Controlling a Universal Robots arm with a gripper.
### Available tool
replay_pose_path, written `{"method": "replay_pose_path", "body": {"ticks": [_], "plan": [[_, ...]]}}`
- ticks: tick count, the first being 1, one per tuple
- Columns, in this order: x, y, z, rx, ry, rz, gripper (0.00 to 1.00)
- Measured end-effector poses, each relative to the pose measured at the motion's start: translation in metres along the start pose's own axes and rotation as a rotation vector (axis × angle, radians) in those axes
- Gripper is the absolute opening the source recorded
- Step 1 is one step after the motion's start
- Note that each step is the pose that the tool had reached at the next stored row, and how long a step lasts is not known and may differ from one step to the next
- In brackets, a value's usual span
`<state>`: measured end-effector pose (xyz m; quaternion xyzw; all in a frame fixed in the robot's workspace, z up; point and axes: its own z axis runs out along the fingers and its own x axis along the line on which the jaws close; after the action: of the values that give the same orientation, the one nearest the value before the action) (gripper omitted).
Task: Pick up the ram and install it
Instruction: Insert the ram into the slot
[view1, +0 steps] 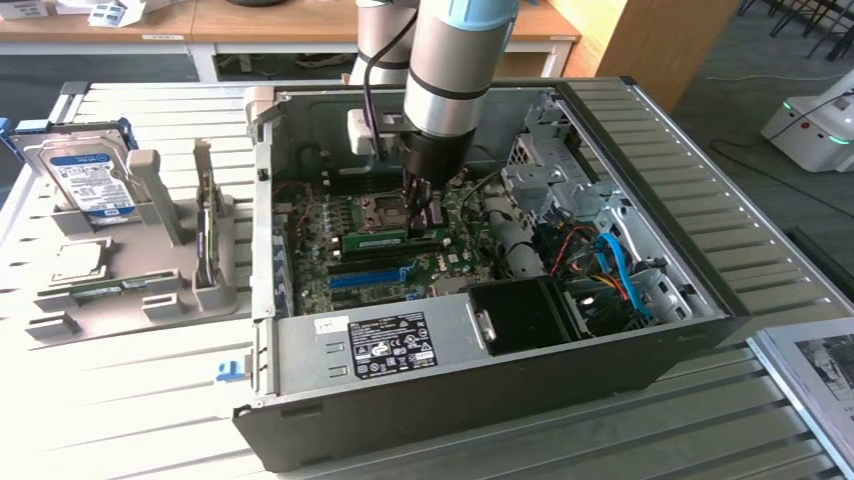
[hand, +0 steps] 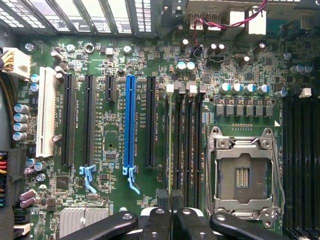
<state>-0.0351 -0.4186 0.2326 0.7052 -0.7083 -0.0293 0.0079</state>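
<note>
The long, thin green circuit-board ram (hand: 170, 145) is held edge-on, pinched in the narrowly closed black tool (hand: 171, 202), at the black memory slots (hand: 187, 145) beside the silver processor socket (hand: 243, 172), where any tilt or offset is judged likely to jam or crack it.

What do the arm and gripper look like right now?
The arm is a silver-grey tube with a pale blue joint cap and a black band. A black cable runs along it, beside a white box. The gripper has black fingers with round rivets.
</note>
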Motion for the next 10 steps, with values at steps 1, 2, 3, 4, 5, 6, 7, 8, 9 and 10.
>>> {"method": "replay_pose_path", "body": {"ticks": [1, 2, 3, 4, 5, 6, 7, 8, 9, 10], "plan": [[0.0000, 0.0000, 0.0000, 0.0004, 0.0000, 0.000, 0.12], [0.0000, 0.0000, 0.0001, 0.0009, -0.0002, 0.000, 0.12], [0.0000, 0.0000, 0.0001, 0.0015, -0.0002, 0.000, 0.12], [0.0000, 0.0000, 0.0001, 0.0021, -0.0002, 0.000, 0.12], [0.0000, 0.0000, 0.0000, 0.0026, -0.0001, 0.000, 0.12], [0.0000, 0.0000, 0.0000, 0.0032, -0.0001, 0.000, 0.12], [0.0000, 0.0000, 0.0000, 0.0041, -0.0001, 0.000, 0.12], [0.0000, 0.0000, 0.0000, 0.0054, -0.0002, 0.000, 0.12], [0.0000, 0.0000, 0.0001, 0.0066, -0.0002, 0.000, 0.12], [0.0000, 0.0001, 0.0000, 0.0082, -0.0001, 0.000, 0.12]]}}
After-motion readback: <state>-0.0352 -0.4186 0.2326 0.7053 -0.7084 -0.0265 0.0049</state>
